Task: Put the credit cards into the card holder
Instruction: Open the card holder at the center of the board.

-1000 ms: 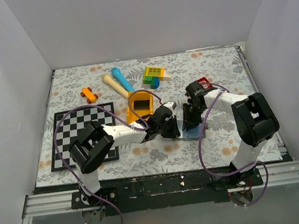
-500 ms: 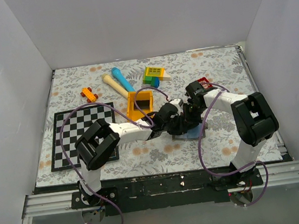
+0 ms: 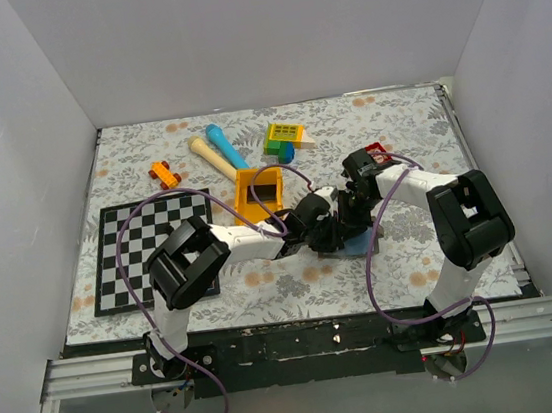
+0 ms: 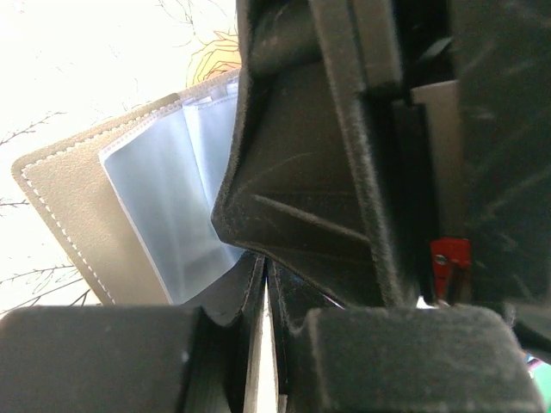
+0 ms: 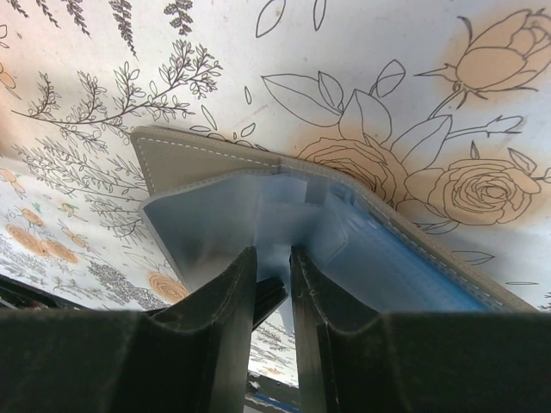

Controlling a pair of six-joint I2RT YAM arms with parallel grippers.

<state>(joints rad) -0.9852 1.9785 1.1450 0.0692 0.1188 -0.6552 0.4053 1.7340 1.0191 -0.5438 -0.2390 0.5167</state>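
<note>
Left gripper (image 3: 321,229), moved slightly at holder (image 5: 198,163), is nearly closed and empty. Right gripper (image 5: 274,284) is narrow, part open at holder pocket on mat (image 3: 387,122), centre-right. Left fingertips now at pocket edge: closing appears imminent.

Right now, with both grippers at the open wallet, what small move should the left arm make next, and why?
Probably ease the left gripper forward a little. Its nearly closed fingers are empty, and they end at the edge of the pale blue pocket. The right gripper is part open around a pocket leaf of the card holder.
</note>
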